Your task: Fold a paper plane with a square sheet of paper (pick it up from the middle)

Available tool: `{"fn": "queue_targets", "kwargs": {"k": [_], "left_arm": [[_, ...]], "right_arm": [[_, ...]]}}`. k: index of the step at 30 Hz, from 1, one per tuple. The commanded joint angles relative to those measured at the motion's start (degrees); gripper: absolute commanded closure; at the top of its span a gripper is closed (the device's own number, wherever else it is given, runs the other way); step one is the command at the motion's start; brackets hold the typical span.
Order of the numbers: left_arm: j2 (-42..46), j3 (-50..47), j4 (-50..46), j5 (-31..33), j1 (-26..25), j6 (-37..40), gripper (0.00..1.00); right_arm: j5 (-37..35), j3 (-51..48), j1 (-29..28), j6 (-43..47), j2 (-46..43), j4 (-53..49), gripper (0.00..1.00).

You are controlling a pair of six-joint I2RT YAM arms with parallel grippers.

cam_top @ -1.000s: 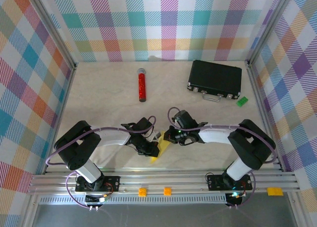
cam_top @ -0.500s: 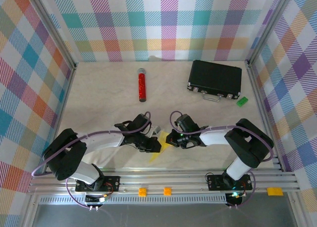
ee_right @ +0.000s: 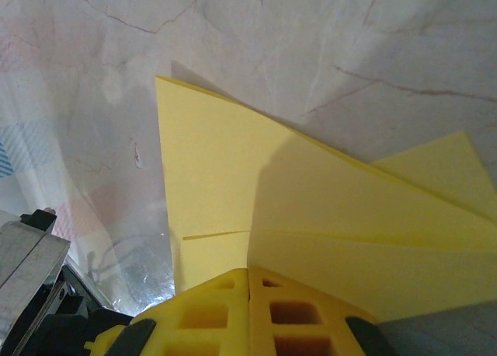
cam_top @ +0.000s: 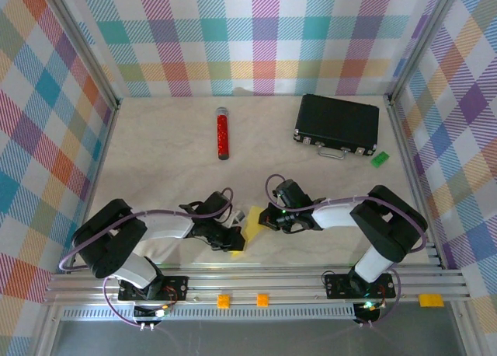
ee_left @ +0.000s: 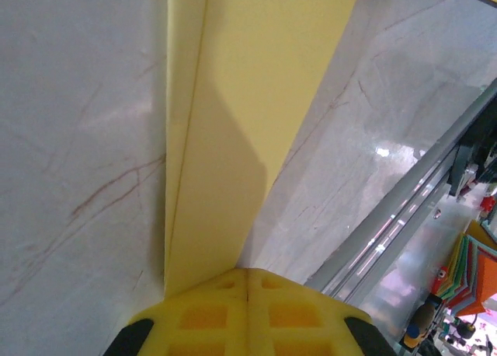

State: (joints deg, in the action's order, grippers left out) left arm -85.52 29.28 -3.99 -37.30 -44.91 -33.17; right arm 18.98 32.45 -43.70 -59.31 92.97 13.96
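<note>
The yellow square sheet of paper (cam_top: 252,230) lies near the table's front edge, folded into a narrow pointed shape like a paper plane. Its layered folds run up from the pads in the left wrist view (ee_left: 233,138). In the right wrist view it is a creased triangle (ee_right: 233,177). My left gripper (cam_top: 235,239) is shut, its tips resting on the paper's near-left end (ee_left: 247,272). My right gripper (cam_top: 268,218) is shut too, its tips on the paper's far-right part (ee_right: 248,272). No paper shows between either pair of pads.
A red cylinder (cam_top: 222,134) lies at the back centre. A black case (cam_top: 337,123) sits at the back right with a small green block (cam_top: 379,159) beside it. The aluminium rail (cam_top: 256,278) runs just in front of the paper, and checked walls enclose the table.
The left arm reached out over the paper, then drew back a little toward the front edge. The right gripper stayed almost in place on the paper, which has shifted between them.
</note>
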Motion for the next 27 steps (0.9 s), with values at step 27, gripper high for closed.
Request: {"fn": "queue_targets", "kwargs": {"k": [27], "left_arm": [[30.45, -1.76, -15.82, 6.34, 2.58, -6.44, 0.95]], "right_arm": [[1.66, 3.51, -0.15, 10.46, -0.61, -4.16, 0.92]]}}
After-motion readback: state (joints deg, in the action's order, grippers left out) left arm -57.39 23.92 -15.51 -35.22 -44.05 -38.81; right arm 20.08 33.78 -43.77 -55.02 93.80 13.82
